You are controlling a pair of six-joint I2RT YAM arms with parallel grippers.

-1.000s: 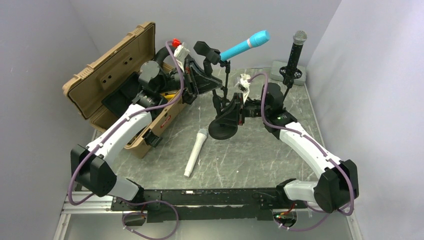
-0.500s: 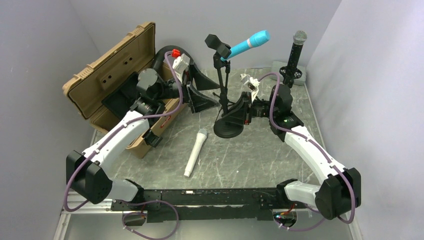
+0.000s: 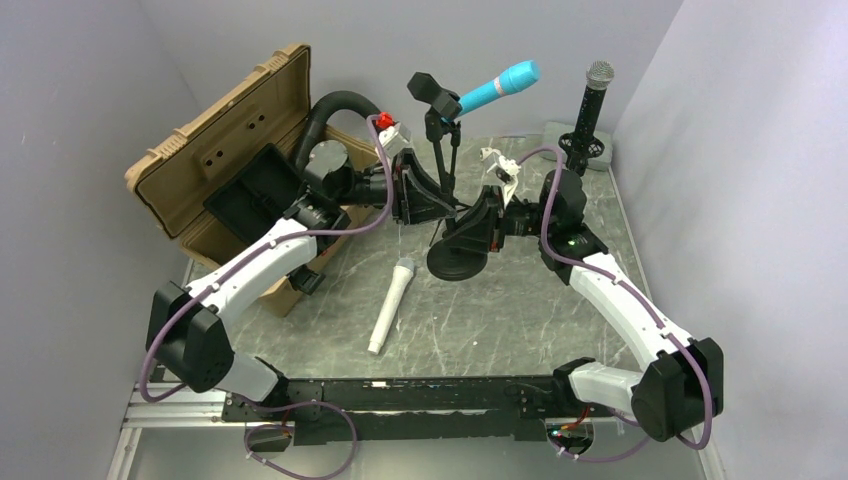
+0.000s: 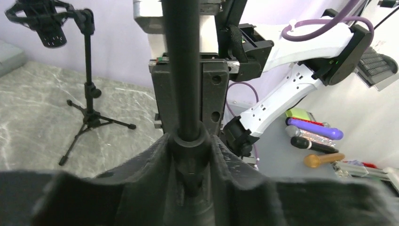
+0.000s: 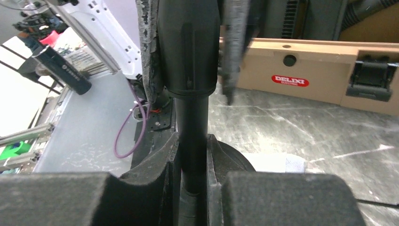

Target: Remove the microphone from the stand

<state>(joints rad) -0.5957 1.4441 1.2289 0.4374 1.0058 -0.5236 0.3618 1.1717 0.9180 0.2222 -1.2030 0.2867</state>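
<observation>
While clipped atop the black stand point(image 3: 441, 180), cyan microphone point(image 3: 495, 88), tilted upward

A grey table point(image 3: 520, 320) with white marble veining is closed in by plain, pale lilac-grey panels: the left wall point(image 3: 70, 150), the far wall point(image 3: 400, 40) and the right wall point(image 3: 740, 150). A black metal beam point(image 3: 165, 408) runs along its near edge. The light is soft and even, casting only faint shadows.
</observation>
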